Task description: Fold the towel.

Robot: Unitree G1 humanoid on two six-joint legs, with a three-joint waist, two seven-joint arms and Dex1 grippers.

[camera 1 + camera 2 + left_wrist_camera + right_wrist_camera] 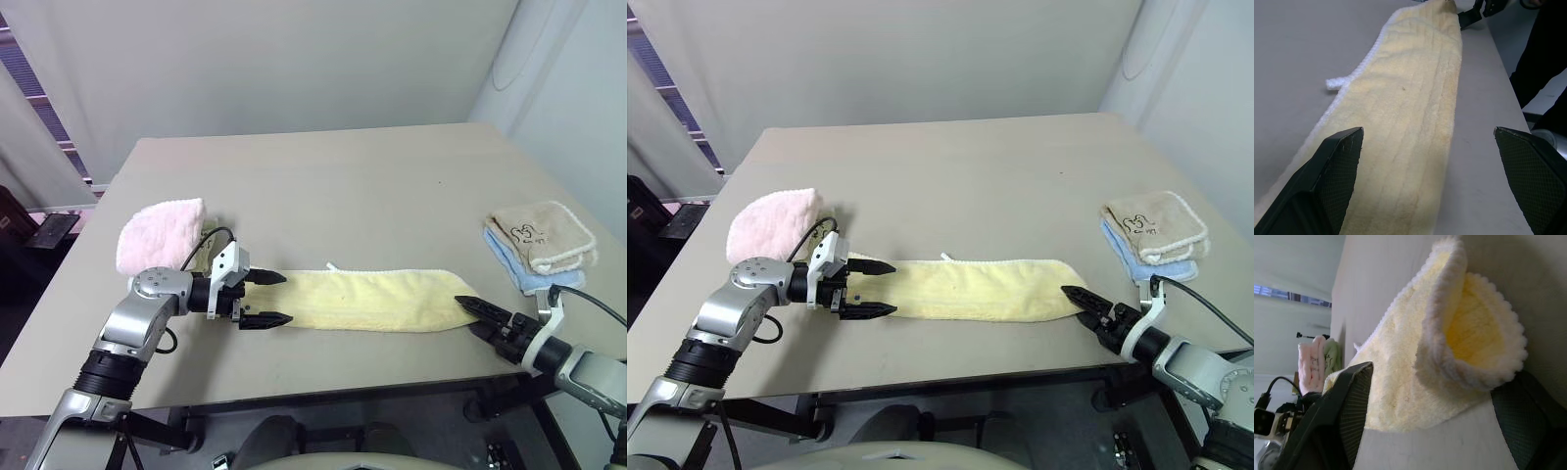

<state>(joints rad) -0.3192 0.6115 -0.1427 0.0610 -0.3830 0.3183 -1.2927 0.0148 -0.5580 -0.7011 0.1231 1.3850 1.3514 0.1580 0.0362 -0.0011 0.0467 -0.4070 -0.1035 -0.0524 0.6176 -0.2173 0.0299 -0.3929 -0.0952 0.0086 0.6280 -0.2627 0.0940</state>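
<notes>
Pale yellow towel (372,300), long folded strip (whitish edging), near table's front edge

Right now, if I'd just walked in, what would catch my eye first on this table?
A long pale yellow towel, folded into a strip, lies along the near edge of the table, with the left gripper open at one end and the right gripper at the other. A fluffy pink towel sits at the left, and a small stack of folded cloths at the right.

A pink fluffy folded towel (162,233) lay near the worktop's (333,176) left edge. A beige folded towel (541,233) with dark embroidery sat by its right edge, atop a light blue cloth (517,273).
</notes>
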